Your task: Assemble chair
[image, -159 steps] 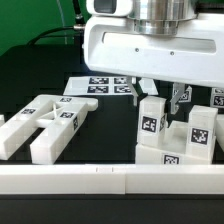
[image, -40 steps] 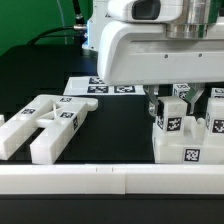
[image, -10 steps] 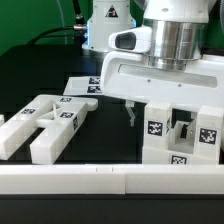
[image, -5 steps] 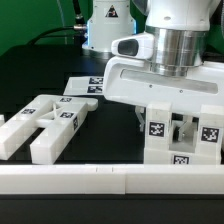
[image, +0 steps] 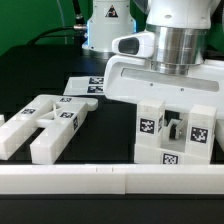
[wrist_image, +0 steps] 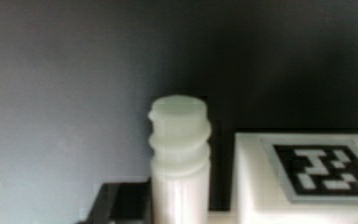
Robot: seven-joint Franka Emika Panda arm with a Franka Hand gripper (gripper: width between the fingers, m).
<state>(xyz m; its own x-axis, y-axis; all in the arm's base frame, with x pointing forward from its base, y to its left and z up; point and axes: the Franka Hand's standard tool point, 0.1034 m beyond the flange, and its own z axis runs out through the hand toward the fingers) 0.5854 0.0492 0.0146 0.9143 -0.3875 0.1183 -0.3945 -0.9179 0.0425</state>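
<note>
The chair's partly built block (image: 168,150), white with square tags, stands at the exterior view's right with two upright posts. My gripper (image: 172,118) is lowered over it, its white body just above the posts. The fingertips are partly hidden behind the posts, but they are shut on something. A loose slotted chair panel (image: 45,125) with tags lies at the exterior view's left. In the wrist view a ribbed white peg (wrist_image: 179,150) stands in the middle, with a tagged white block (wrist_image: 318,165) close beside it.
The marker board (image: 88,86) lies flat at the back, behind the slotted panel. A long white rail (image: 90,182) runs along the table's near edge. Dark table surface shows between the panel and the block.
The gripper has come down over the block. The finger seen to the left of the block a second ago is now hidden behind the left post. The block has shifted slightly to the left.
</note>
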